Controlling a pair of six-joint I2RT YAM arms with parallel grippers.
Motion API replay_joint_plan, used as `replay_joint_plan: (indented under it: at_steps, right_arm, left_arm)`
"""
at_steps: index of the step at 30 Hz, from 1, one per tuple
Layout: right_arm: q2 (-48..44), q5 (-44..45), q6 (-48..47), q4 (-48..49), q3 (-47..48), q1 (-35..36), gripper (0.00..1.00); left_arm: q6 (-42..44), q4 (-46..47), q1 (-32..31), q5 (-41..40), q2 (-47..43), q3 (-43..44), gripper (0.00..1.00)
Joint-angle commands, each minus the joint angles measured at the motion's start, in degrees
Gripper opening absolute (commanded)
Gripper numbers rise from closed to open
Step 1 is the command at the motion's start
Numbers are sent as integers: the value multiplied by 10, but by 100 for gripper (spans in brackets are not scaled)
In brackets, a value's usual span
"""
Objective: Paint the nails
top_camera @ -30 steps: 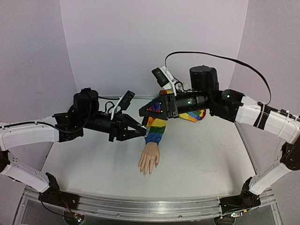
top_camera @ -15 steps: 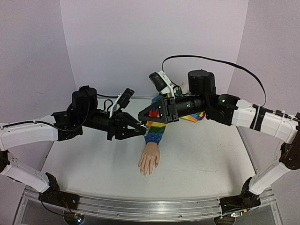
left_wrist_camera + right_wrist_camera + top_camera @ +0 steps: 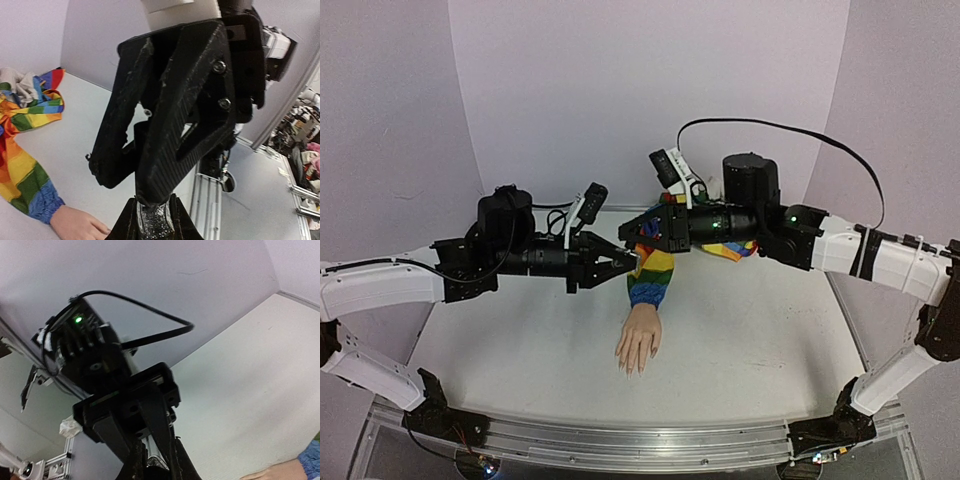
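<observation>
Left pincer (image 3: pixel 632 260), jaws clamped on a small glittery bottle (image 3: pixel 154 222), meets the right pincer (image 3: pixel 628 240) tip to tip in mid-air. At the left fingertips, the right pincer's jaws are closed over the bottle's top, on the cap (image 3: pixel 155 474). Only a dark sliver of the cap shows, and any brush beneath it is hidden. The bottle's tilt cannot be read.

Just below both pincers lies the rainbow sleeve (image 3: pixel 655 278). Further below, toward the arm bases, the hand (image 3: pixel 640 340) lies flat on the table (image 3: pixel 520 340), its fingers pointing away from the pincers. The nails (image 3: pixel 632 368) sit at those fingertips, well apart from either pincer. They are too small to tell whether any is painted.

The step in hand is judged to be opening the bottle, so the task is at an early stage. To do it well:
- The left pincer holds the bottle rigid and does not follow the twist.
- The right pincer turns about the bottle's own axis, then draws the cap straight out along that axis so that a brush clears the neck without scraping.
- The opened bottle is kept mouth-up, since the sleeve lies directly beneath and would catch any drip.
- A slipping cap calls for a firmer hold, not a faster turn.
</observation>
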Motion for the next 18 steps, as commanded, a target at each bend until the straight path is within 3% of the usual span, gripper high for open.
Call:
replay_joint_plan:
  at_steps: [1,5,7,11,16,18]
  right_arm:
    - [18,155,16,-37,-8,52,0]
    - [66,393,105,-116,22,98,0]
    - [95,426,162,-112,27,112,0]
    - [140,470,214,-120,68,142,0]
    - [130,492,202,-119,75,148,0]
    - [112,500,178,-119,66,148,5]
  left_arm:
    - [53,56,13,-261,25,70,0]
    - [96,62,13,-386,96,134,0]
    - [107,76,13,-418,133,160,0]
    - [90,95,13,-394,166,177,0]
    - [54,103,10,-365,150,126,0]
    - [43,102,10,-349,134,95,0]
